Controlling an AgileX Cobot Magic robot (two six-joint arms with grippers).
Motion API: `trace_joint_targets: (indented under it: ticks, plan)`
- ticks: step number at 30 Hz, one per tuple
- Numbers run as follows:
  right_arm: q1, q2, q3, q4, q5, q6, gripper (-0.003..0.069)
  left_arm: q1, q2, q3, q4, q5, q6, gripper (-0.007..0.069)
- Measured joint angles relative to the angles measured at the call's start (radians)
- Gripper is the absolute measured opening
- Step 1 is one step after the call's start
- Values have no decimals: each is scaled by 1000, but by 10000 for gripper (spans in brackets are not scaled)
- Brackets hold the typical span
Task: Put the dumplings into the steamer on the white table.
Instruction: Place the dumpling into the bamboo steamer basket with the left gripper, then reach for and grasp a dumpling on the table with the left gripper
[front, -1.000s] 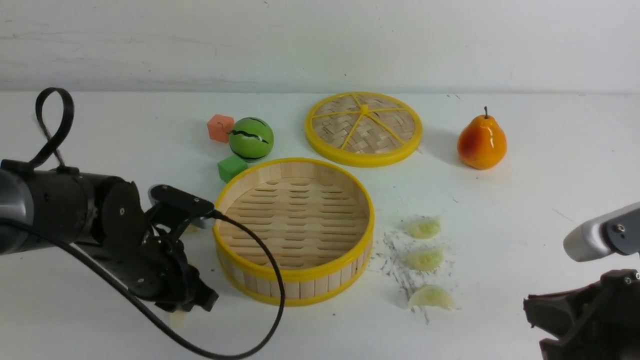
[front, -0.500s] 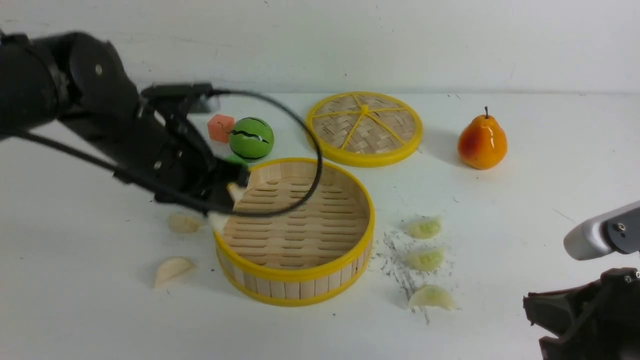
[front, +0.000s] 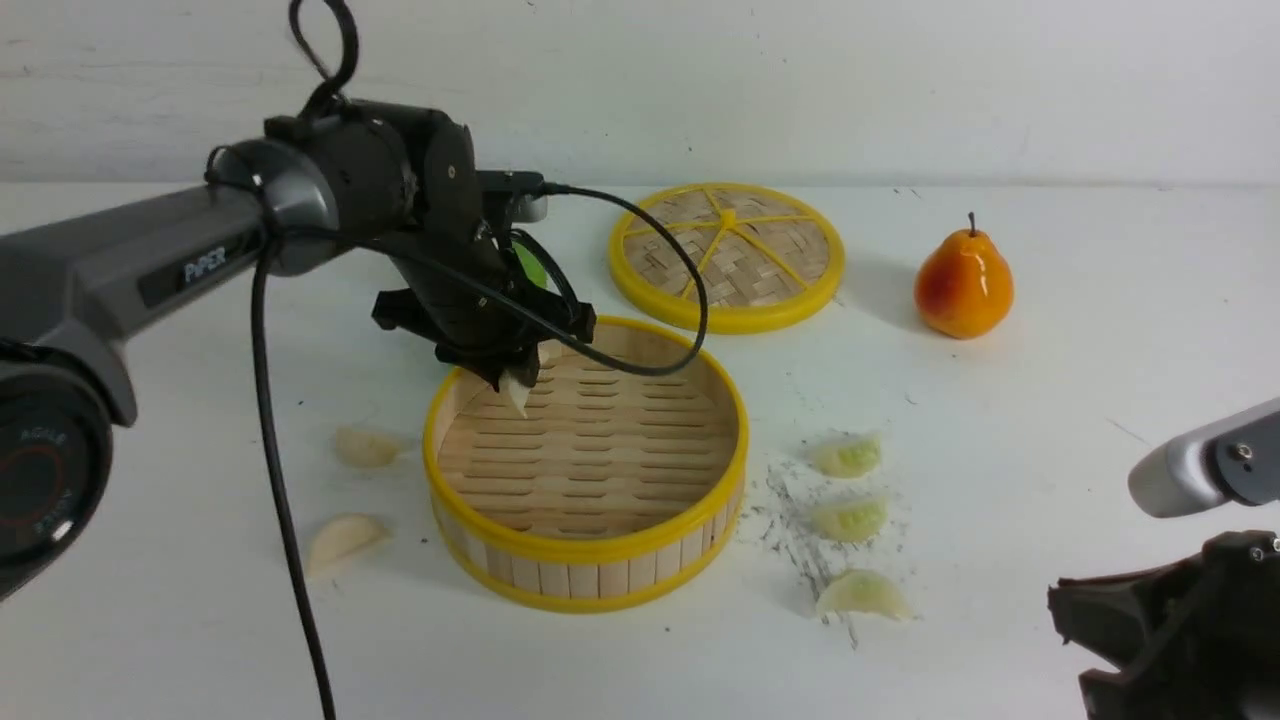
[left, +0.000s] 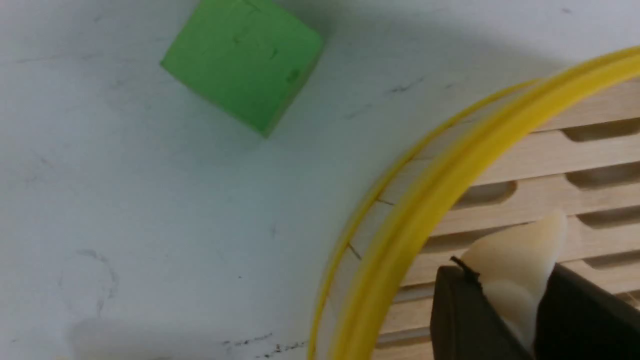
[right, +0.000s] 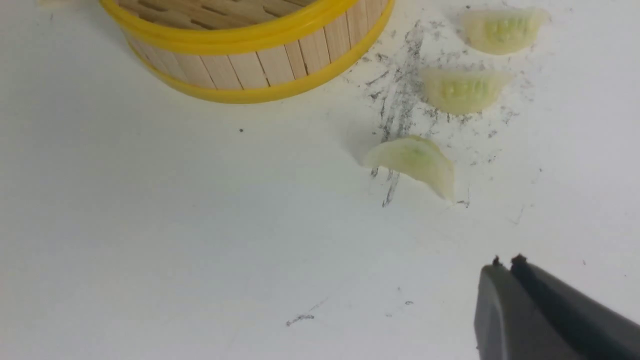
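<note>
The steamer (front: 588, 548) stands mid-table with a bare slatted floor. My left gripper (front: 520, 385) hangs over its far-left rim, shut on a cream-white dumpling (left: 520, 262) whose tip pokes out between the black fingers, above the slats (left: 560, 195). Two more cream dumplings (front: 366, 446) (front: 343, 538) lie on the white table (front: 150, 620) left of the steamer. Three pale green dumplings (front: 848, 455) (front: 850, 518) (front: 863, 594) lie to its right on the scratch marks, the nearest one tipped on its side (right: 412, 161). My right gripper (right: 505, 262) is shut and empty, low at the front right.
The woven yellow-rimmed lid (front: 727, 255) lies behind the steamer. A pear (front: 963, 284) stands at the back right. A green cube (left: 243, 59) sits just outside the steamer's far-left rim; the green ball and orange cube are hidden behind my left arm.
My left arm has lifted a cream dumpling from the front-left table and carried it up and right, over the steamer's far-left rim. The right arm has barely moved.
</note>
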Motion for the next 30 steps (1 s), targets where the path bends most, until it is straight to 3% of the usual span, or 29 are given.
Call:
trace_joint_targets:
  ticks: [5, 10, 13, 17, 23, 30]
  plan:
    - [0, 0, 0, -15, 4, 0, 15, -4, 17, -6, -6, 4, -3, 183]
    - [0, 0, 0, -18, 7, 0, 20, -5, 18, -21, -31, 55, -2, 336]
    - [0, 0, 0, -18, 10, 0, 23, -5, 0, -58, -30, 145, -3, 385]
    - [0, 0, 0, -18, 15, 0, 23, -5, -89, -80, -5, 226, 12, 379]
    - [0, 0, 0, -21, 19, 0, 32, 34, -297, -68, 41, 376, 125, 344]
    - [0, 0, 0, -21, 32, 0, 41, 144, -341, 252, 41, 342, 224, 338]
